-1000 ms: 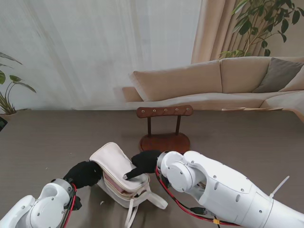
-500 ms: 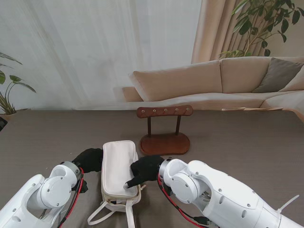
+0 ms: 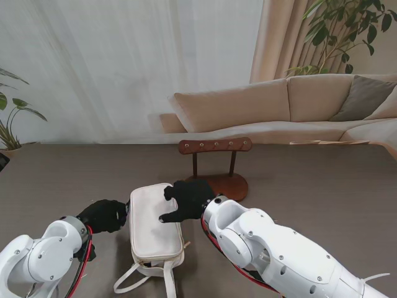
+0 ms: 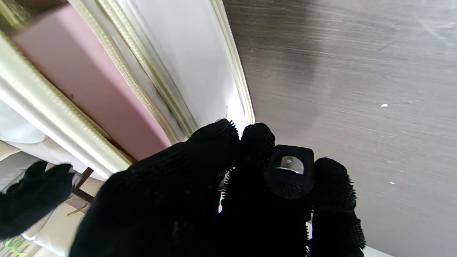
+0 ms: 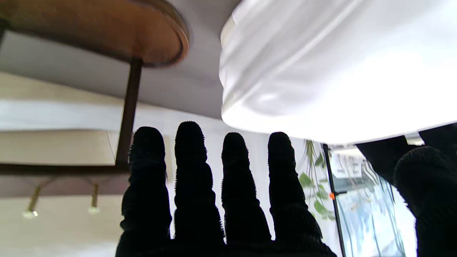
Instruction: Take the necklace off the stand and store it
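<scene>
A white pouch [image 3: 154, 226] lies flat on the dark table with its lid down. The left wrist view shows a pink strip [image 4: 89, 89] between the pouch's zipper edges. My left hand [image 3: 104, 215] sits bunched in a fist right beside the pouch's left side, its fingers [image 4: 228, 200] curled with nothing seen in them. My right hand [image 3: 186, 198] hovers over the pouch's far right corner with straight, spread fingers [image 5: 192, 178]. Behind it stands the wooden necklace stand [image 3: 215, 146]; its pegs look bare. No necklace is visible in any view.
The pouch's white straps [image 3: 146, 279] trail toward me. The stand's oval base [image 3: 232, 185] sits just beyond my right hand. A beige sofa [image 3: 279, 105] and potted plants lie past the table's far edge.
The pouch's lid, raised a second ago, now lies flat. My right hand slid from the pouch's near end toward the stand. My left hand stayed right beside the pouch.
</scene>
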Tool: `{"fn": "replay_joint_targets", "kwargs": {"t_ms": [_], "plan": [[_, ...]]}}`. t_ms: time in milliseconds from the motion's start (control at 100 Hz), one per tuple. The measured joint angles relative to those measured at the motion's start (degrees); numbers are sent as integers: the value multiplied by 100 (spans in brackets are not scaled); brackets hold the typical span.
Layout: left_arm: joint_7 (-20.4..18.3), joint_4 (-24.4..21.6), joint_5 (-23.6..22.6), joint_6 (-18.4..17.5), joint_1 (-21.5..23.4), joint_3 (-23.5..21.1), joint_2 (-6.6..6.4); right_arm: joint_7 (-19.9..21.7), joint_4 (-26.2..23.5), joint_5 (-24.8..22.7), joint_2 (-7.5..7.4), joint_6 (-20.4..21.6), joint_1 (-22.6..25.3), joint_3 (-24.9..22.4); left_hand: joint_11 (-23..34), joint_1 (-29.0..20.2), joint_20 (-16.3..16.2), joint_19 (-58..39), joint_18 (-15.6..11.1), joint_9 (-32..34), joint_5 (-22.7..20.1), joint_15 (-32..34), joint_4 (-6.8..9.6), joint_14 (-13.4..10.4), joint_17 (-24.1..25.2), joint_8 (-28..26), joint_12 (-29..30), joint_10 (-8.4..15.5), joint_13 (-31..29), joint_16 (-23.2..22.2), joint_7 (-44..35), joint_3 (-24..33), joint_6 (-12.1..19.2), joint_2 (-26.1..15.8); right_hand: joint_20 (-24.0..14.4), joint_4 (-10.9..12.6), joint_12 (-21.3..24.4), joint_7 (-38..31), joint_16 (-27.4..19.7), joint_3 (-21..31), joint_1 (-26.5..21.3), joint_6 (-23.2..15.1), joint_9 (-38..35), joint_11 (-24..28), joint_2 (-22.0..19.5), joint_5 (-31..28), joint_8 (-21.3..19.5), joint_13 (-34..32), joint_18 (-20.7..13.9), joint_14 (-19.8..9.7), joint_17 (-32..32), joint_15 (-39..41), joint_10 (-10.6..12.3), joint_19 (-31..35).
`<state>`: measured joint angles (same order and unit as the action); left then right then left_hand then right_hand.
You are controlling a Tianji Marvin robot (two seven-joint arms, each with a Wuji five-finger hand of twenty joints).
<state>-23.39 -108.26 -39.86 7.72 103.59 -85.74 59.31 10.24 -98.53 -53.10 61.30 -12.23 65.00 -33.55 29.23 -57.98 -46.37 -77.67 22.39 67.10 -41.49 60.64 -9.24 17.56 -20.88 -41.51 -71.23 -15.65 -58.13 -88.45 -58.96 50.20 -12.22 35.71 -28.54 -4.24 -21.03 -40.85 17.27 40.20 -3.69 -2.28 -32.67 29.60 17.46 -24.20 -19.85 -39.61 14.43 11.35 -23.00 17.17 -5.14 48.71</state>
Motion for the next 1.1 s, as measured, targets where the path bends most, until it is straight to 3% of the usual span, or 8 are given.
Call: {"fn": "replay_joint_targets", "kwargs": {"t_ms": [140,290,430,860,1100], "plan": [[-120,-2,1,-23,-15,-42,-34,-320,182,14,122,79,-279,347,-1,4,6,0,-2,-1,1,-1,0,-2,0,-2,1,1,0,0,0,-2,11,-1,112,3,136,43,-147,7,-58,-279,204,-43,79,168,38,297,0,-31,0,-170,53,2],[-251,2,-5,-23,-83,-43,-62,-294,528,234,225,390,-727,857,-1,6,10,-1,-5,-1,1,-1,0,-6,0,-2,2,6,0,0,0,-17,32,-2,170,4,281,155,-277,7,-58,-526,279,-48,79,236,167,427,0,-167,0,-300,239,-94],[-341,-3,-23,-57,-94,-95,-66,-255,788,576,316,546,-893,1034,-2,7,12,-1,-10,-3,2,-7,0,-10,0,-2,3,10,0,0,0,-18,53,-2,267,4,362,295,-384,18,-58,-611,418,-209,270,556,247,549,0,-197,0,-453,286,-263],[-614,-185,-34,129,-181,-311,-101,-116,1009,759,350,632,-1022,1223,-3,8,45,-1,-61,-3,4,-8,0,-47,-2,-3,4,32,0,0,0,-19,78,-3,296,4,490,603,-549,21,-58,-632,660,-283,330,1014,460,724,-1,-208,0,-738,362,-419],[-623,-359,-62,196,36,-528,-98,9,1000,762,334,612,-1033,1199,-3,10,62,-2,-65,-4,72,-9,0,-54,-6,-24,5,37,0,0,0,-21,211,-36,296,4,498,658,-591,21,-58,-779,662,-300,330,1070,480,725,-1,-260,0,-767,455,-468]]}}
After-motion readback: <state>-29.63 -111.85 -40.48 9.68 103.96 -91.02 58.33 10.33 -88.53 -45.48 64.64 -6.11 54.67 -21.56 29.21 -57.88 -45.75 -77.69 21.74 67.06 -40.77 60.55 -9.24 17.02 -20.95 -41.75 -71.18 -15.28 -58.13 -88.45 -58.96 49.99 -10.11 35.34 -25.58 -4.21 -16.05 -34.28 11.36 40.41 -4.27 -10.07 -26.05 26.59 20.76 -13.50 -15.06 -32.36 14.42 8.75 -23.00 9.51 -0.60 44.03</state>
